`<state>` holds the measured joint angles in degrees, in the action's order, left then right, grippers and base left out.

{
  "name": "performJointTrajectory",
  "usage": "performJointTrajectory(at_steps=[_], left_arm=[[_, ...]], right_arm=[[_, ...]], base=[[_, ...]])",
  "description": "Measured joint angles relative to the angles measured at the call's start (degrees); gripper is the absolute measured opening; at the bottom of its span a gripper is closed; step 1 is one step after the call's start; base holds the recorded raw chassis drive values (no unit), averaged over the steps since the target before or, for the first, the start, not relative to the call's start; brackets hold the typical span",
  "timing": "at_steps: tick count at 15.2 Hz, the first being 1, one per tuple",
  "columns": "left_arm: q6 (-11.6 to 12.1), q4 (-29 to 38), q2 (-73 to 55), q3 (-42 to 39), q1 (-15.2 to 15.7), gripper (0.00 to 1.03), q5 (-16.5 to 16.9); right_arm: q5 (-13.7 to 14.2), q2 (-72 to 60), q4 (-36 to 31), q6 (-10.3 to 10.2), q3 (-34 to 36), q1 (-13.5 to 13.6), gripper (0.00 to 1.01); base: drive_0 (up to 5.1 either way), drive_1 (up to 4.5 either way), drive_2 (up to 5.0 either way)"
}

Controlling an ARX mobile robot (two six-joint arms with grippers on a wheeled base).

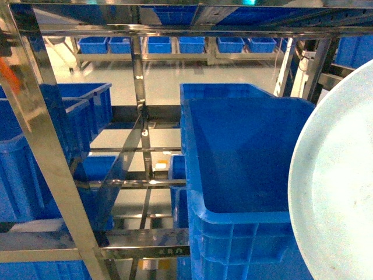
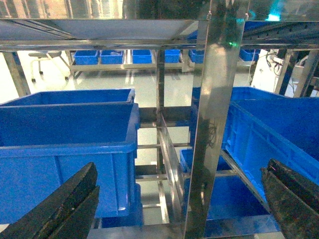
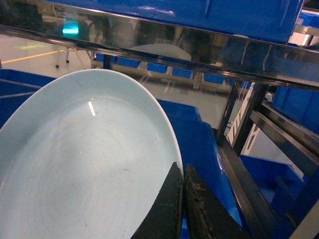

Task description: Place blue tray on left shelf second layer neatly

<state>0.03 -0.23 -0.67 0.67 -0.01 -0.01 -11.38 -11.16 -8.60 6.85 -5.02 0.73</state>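
The blue tray [image 1: 335, 192] is a pale, glossy round dish filling the right edge of the head view, tilted up on edge. In the right wrist view the blue tray [image 3: 84, 159] spreads across the left, and my right gripper [image 3: 182, 172] is shut on its near rim, one finger on each face. My left gripper [image 2: 180, 169] is open, its dark fingers [image 2: 75, 199] wide apart with nothing between them, facing the left shelf [image 2: 214, 124] of shiny steel posts and crossbars. The shelf's bars [image 1: 145, 251] cross the lower head view. Neither gripper shows in the head view.
A big deep-blue crate [image 1: 245, 157] sits on the rack just left of the tray. More crates [image 1: 17, 163] fill the left bay, also seen as a crate [image 2: 65, 144] ahead of the left gripper. Small blue bins [image 1: 175, 45] line a distant low shelf.
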Motion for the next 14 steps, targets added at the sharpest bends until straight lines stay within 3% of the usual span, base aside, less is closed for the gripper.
performJointTrajectory(at_steps=[14], left_arm=[[0.0,0.0,0.0,0.0,0.0,0.98,0.0]], right_arm=[[0.0,-0.4,-0.6,0.0,0.0,0.0,0.02]], base=[[0.0,0.00,0.0]])
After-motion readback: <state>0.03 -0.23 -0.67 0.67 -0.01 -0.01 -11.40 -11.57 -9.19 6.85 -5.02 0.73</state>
